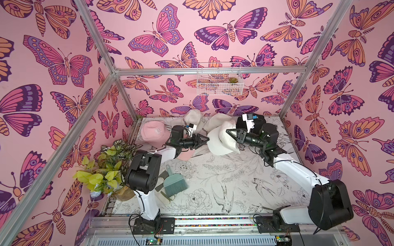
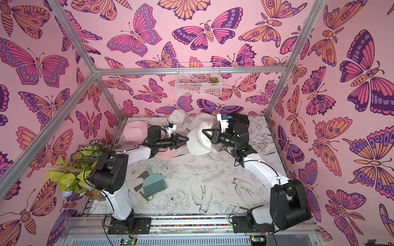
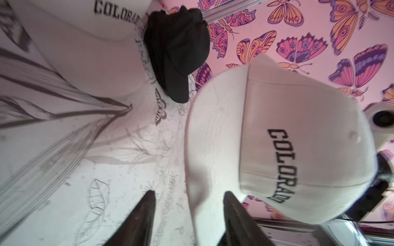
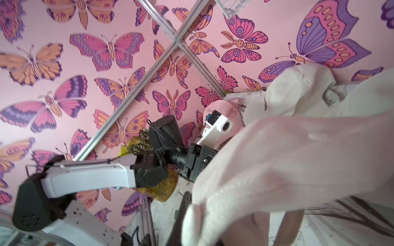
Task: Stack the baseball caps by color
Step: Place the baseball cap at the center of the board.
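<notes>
Pink butterfly walls (image 1: 181,89) stand around the flowery tabletop (image 1: 234,183). Right gripper (image 1: 231,132) pinches 1 soft cream "COLORADO" cap (image 1: 221,143), held up near the far edge. Left gripper (image 1: 205,140) has fingers apart, just beside its brim.

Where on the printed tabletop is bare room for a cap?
Bare: mid flower-printed tabletop, between the teal plastic hand brush and the right arm. Crowded: far edge, with cream fabric caps, black fabric cap, pink fabric cap.

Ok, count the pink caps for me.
2. The back pink cap sits at the far left corner of the table. The front pink cap lies partly under the left arm. Others may be hidden beneath it or stacked.
</notes>
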Controlling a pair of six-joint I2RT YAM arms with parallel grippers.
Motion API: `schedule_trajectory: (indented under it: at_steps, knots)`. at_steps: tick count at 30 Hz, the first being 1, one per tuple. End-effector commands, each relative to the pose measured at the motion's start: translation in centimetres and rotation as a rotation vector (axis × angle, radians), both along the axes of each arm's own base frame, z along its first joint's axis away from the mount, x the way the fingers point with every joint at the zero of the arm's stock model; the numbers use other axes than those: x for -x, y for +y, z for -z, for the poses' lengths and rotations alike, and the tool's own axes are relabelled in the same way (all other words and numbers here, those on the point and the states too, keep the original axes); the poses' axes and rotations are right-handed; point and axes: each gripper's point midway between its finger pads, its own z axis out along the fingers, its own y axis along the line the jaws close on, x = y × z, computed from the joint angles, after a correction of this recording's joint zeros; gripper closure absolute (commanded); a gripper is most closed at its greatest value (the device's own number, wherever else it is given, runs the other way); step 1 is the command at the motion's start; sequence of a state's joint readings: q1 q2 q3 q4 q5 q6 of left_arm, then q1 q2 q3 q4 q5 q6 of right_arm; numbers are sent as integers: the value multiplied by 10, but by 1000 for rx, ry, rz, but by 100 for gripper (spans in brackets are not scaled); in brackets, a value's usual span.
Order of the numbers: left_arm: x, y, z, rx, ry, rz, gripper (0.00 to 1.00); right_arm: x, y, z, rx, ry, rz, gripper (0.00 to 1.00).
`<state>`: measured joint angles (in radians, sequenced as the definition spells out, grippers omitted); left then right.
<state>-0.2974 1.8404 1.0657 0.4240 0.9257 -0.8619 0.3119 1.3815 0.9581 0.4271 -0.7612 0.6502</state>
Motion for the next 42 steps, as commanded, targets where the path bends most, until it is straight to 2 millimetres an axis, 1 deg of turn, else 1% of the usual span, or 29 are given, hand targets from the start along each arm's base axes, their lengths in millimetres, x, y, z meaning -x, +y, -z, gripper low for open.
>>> schedule_trajectory:
  at_steps: [1, 4, 6, 10, 12, 14, 15, 17, 19, 21, 23, 25, 27, 28, 31, 32, 33, 36, 39, 42]
  knots:
    - [2, 14, 7, -134, -79, -21, 30, 5, 6, 9, 118, -53, -60, 100]
    - [-1, 32, 12, -267, -114, -83, 15, 6, 5, 15, 203, -114, -76, 100]
    - [-4, 49, 12, -373, -141, -140, 0, 8, 4, 23, 289, -145, -75, 100]
    - [-7, 78, -5, -540, -238, -231, 0, 23, 7, 37, 504, -252, -161, 100]
    - [-6, 91, -17, -608, -303, -265, 0, 32, 7, 45, 610, -316, -216, 100]
    - [-2, 96, -32, -653, -390, -253, 0, 46, 12, 52, 683, -389, -309, 100]
    - [4, 93, -44, -653, -456, -213, 0, 56, 15, 57, 723, -435, -370, 100]
    - [23, 81, -67, -613, -584, -106, 0, 73, 18, 69, 838, -508, -464, 100]
    - [51, 67, -89, -547, -710, 18, 0, 99, 21, 85, 932, -584, -602, 100]
    - [78, 58, -103, -487, -812, 123, 0, 119, 20, 98, 1009, -633, -711, 100]
    - [111, 49, -116, -419, -882, 245, 0, 133, 18, 110, 1078, -659, -797, 100]
    - [143, 41, -118, -370, -896, 388, 0, 143, 14, 116, 1139, -680, -873, 100]
    - [166, 34, -112, -344, -884, 494, 0, 153, 12, 118, 1167, -698, -948, 100]
    - [174, 32, -107, -351, -896, 539, 0, 159, 11, 118, 1172, -712, -986, 100]
    - [186, 20, -90, -403, -923, 628, 0, 168, 15, 117, 1177, -750, -1036, 100]
    - [183, 16, -79, -418, -899, 654, 0, 170, 17, 116, 1173, -762, -1044, 100]
    - [184, 11, -74, -420, -894, 675, 1, 172, 19, 114, 1165, -773, -1051, 100]
    - [184, 4, -66, -417, -872, 724, 4, 178, 24, 110, 1130, -786, -1063, 100]
    - [176, -1, -55, -446, -844, 745, 7, 181, 27, 107, 1104, -790, -1071, 100]
    - [182, -5, -51, -410, -813, 796, 12, 179, 28, 109, 1106, -786, -1060, 100]
